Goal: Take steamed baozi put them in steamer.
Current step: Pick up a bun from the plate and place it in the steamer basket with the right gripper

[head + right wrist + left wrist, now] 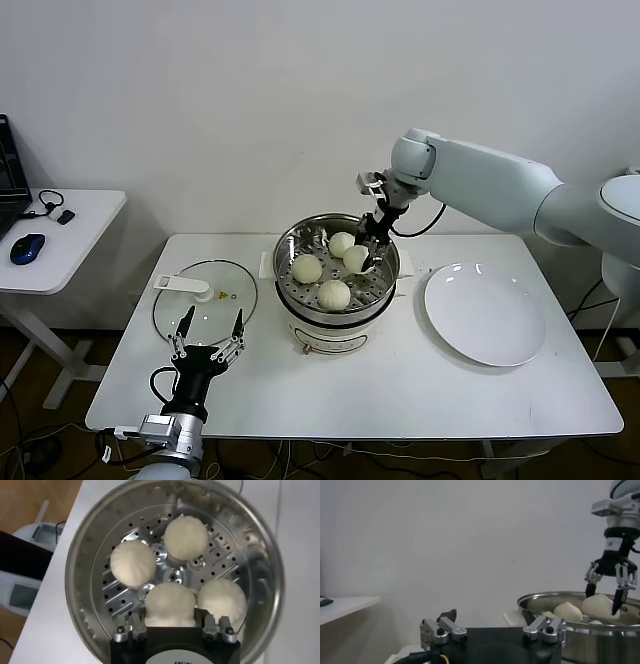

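Centrally on the white table (400, 380) stands the steamer (300, 240), with the empty white plate (485, 313) to its right and the glass lid (205, 297) to its left. Inside lie four steamed baozi (133, 563). Over the far right side, the right gripper (371, 247) clasps one bun (170, 604). Near the table's front-left edge, the left gripper (208, 342) hovers with fingers spread, holding nothing.

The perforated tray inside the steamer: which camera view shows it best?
The right wrist view: it looks straight down on the perforated tray, holes visible between four baozi. The head view shows it obliquely, partly covered. The left wrist view shows only the steamer wall from the side.
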You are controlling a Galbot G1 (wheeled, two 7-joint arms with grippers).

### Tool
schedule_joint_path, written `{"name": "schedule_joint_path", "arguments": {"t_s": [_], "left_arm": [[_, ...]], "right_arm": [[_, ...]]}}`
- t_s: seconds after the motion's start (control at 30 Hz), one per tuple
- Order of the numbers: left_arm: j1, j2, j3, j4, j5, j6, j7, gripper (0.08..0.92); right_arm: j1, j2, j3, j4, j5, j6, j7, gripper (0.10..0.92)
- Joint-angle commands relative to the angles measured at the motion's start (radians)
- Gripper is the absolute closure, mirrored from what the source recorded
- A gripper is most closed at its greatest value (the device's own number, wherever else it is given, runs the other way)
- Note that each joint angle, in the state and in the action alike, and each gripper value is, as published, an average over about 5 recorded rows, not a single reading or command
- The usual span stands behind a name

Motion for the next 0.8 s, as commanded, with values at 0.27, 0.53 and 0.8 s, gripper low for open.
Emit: {"name": "schedule_joint_path", "arguments": {"t_s": [0.27,0.53,0.8], "left_arm": [[0.001,0.0,0.0,0.002,-0.002,-0.001,0.0,0.177],[0.0,0.001,0.0,0.003,-0.003,-0.002,0.001,0.177],[-0.001,0.0,0.002,0.003,-0.003,0.0,0.001,0.177]], "right_arm": [[-0.043,0.005,0.006,-0.013,-0.043,0.004,-0.008,0.383],[-0.049,-0.005,0.007,-0.01,-0.067,0.006,-0.013,0.381],[-0.058,-0.003,0.017,-0.012,-0.077,0.01,-0.01,0.353]]}}
